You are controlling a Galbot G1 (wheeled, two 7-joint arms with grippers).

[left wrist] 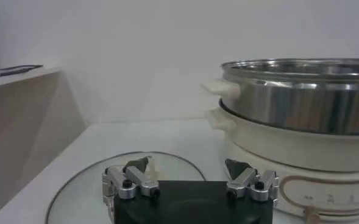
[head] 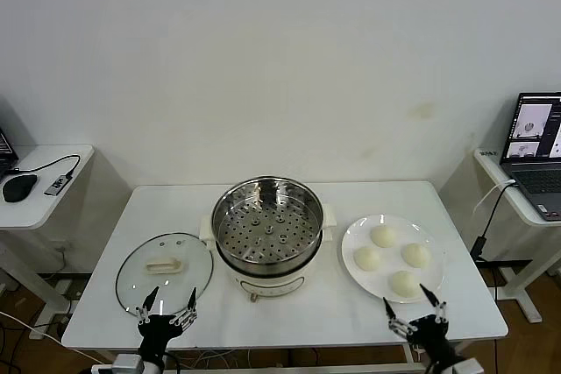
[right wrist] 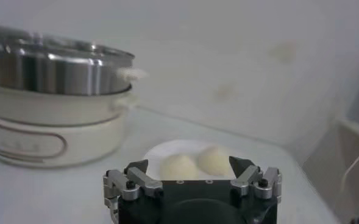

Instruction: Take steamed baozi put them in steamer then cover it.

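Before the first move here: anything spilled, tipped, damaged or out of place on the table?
Nothing stands out. The steamer sits upright and empty, the cover lies flat on the table to its left, and four baozi rest on the white plate. Both hands, left and right, hover open at the near edge.

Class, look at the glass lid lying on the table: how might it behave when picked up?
The glass lid is probably fragile and slippery, being clear glass. Lying flat, its rim gives little purchase; the cream bar handle looks the safer hold. It seems fairly heavy.
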